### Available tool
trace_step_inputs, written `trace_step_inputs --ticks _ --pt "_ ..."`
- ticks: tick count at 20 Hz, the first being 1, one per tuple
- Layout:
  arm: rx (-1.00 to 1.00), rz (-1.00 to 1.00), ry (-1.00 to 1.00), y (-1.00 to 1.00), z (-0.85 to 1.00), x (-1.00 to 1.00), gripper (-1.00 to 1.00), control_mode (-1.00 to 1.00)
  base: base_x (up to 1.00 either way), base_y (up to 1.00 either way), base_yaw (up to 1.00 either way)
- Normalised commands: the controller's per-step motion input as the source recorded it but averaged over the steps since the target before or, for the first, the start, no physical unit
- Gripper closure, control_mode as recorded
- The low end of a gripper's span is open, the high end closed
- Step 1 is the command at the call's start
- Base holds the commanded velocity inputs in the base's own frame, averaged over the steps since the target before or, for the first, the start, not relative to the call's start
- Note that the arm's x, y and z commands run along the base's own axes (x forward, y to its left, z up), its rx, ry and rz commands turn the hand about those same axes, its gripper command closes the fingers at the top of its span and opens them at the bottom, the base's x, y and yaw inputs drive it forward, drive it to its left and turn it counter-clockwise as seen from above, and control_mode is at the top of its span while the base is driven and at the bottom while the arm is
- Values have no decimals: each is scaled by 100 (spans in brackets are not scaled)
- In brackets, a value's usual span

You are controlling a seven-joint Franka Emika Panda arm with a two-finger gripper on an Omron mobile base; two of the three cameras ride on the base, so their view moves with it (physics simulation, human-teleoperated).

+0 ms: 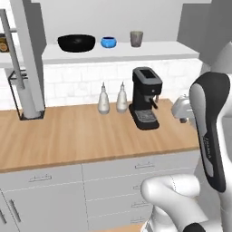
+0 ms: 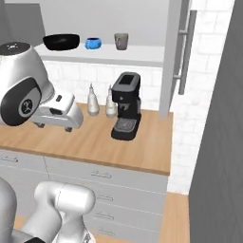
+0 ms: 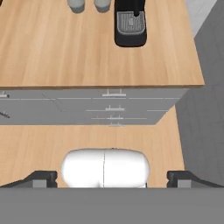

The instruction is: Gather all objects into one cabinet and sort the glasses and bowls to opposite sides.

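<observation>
Presently, item one: gripper (image 3: 112, 177), jaws spread wide, nothing between them, the two dark fingertips (image 3: 40, 178) set far apart at the bottom of the hand view. It hangs out in front of the counter edge, looking down on the wooden counter (image 3: 65, 48), the grey drawer fronts (image 3: 109, 107) below it, and the wood floor.

Item two: black coffee machine (image 1: 146, 97), upright on the counter, drip tray toward the front edge; in the hand view it stands ahead of the jaws and well apart from them.

Item three: two white bottles (image 1: 112, 99), side by side, just left of the machine, against the tiled wall.

Item four: cabinet (image 1: 118, 50), open, above the counter, with a pale shelf board. Contents, left to right in the left base view: black bowl (image 1: 76, 43), wide and shallow; blue bowl (image 1: 108, 42), small, near the black one but apart from it; grey-green cup (image 1: 136, 38), upright, right of the blue bowl with a gap between. All three stand high above and well away from the jaws.

Item five: cabinet door handle (image 2: 185, 47), long grey bar, vertical, right of the shelf in the right base view.
</observation>
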Motion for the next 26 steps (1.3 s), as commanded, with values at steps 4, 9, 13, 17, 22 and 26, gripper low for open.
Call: trace_step_inputs --ticks 4,9,13,17,22,26 --pt "0 0 0 0 0 0 -100 100 -99 9 42" --pt "0 0 0 0 0 0 -100 100 -57 35 68" --pt "0 0 0 0 0 0 -100 100 -12 71 48" --pt "0 0 0 0 0 0 -100 100 10 91 14" --pt "0 0 0 0 0 0 -100 100 42 98 6" --pt "0 0 0 0 0 0 -100 100 56 100 0"
